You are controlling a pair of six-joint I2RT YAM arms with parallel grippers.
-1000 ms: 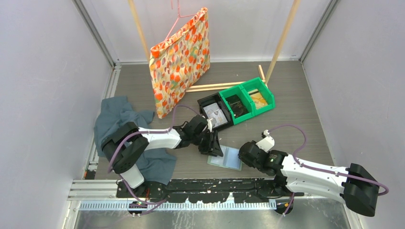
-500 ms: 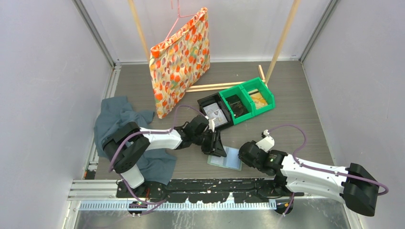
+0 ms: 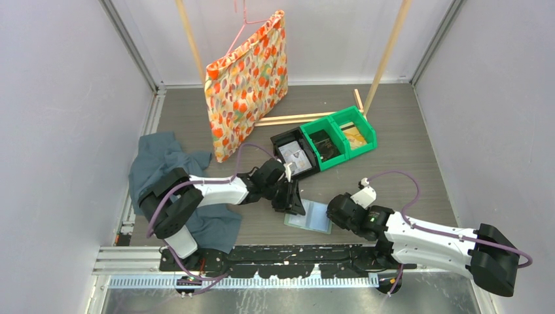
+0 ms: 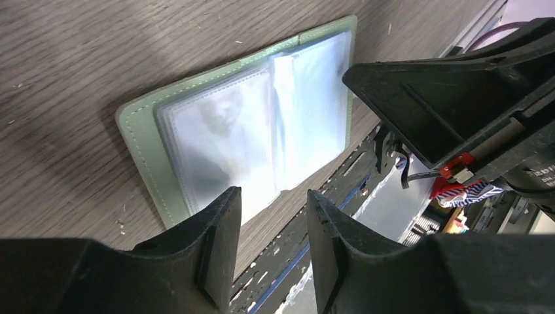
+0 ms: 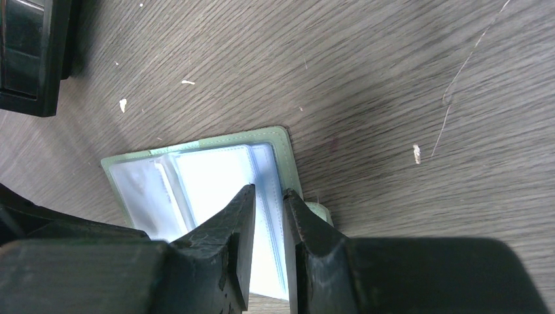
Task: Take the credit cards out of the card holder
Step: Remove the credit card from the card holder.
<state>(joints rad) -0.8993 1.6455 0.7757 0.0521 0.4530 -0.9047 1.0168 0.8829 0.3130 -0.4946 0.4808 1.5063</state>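
The card holder (image 3: 313,217) lies open and flat on the table (image 3: 406,163) at 6 o'clock, just past the arms' bases, with its pale sleeves facing up.

The right gripper (image 3: 334,212) is at the holder's 3 o'clock edge. In the right wrist view its fingers (image 5: 245,203) stand only a narrow gap apart over that edge, and a strip of sleeve shows between them. Whether they actually pinch it cannot be told.

The left gripper (image 3: 292,199) hangs at the holder's 10 o'clock corner. The left wrist view shows its fingers (image 4: 222,216) clearly apart above the holder's green border, with nothing between them.

Farther off, at 12 o'clock from the holder, sits a black tray (image 3: 277,141). Touching it at 1 o'clock are two joined green bins (image 3: 370,134). A dark teal cloth (image 3: 157,163) is spread at 9 o'clock, partly under the left arm. At 11 o'clock, farthest back, a patterned bag (image 3: 249,78) hangs on a pink hanger (image 3: 243,23). Wooden sticks (image 3: 307,118) lie beside it.
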